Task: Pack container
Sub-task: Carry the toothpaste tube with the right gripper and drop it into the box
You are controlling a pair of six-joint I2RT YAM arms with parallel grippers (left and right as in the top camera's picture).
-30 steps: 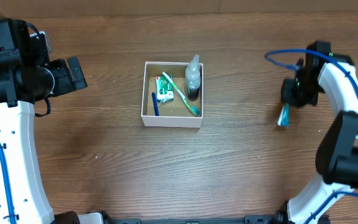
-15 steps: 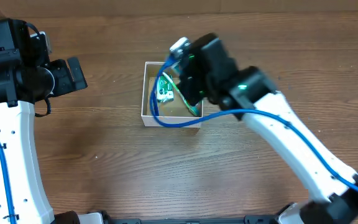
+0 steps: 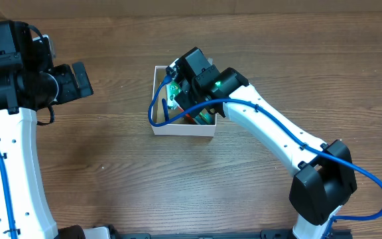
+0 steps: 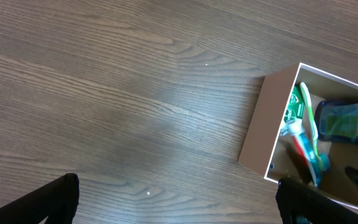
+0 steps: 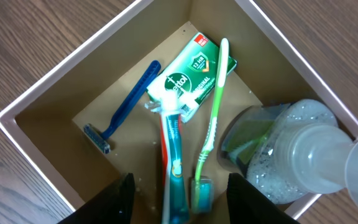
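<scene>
The container (image 3: 178, 130) is a small white-walled box with a brown floor, mid-table; it also shows in the left wrist view (image 4: 257, 140) and the right wrist view (image 5: 104, 56). Inside lie a blue razor (image 5: 126, 99), a green box (image 5: 194, 68), a green toothbrush (image 5: 215, 99), a teal-and-red tube (image 5: 173, 155) and a clear bottle (image 5: 291, 155). My right gripper (image 5: 182, 196) is open just above the container (image 3: 190, 106), its fingers on either side of the tube and apart from it. My left gripper (image 3: 81, 78) is open and empty above bare table (image 4: 179, 199), left of the container.
The wooden table (image 3: 111, 179) surrounds the container. My right arm (image 3: 277, 139) reaches diagonally from the front right across to the box, with its blue cable (image 3: 156, 116) looping over the box's left side.
My right gripper swung from the far right, where it held a teal item, to over the container. It has opened and the tube now lies in the box. The left arm has not moved.
</scene>
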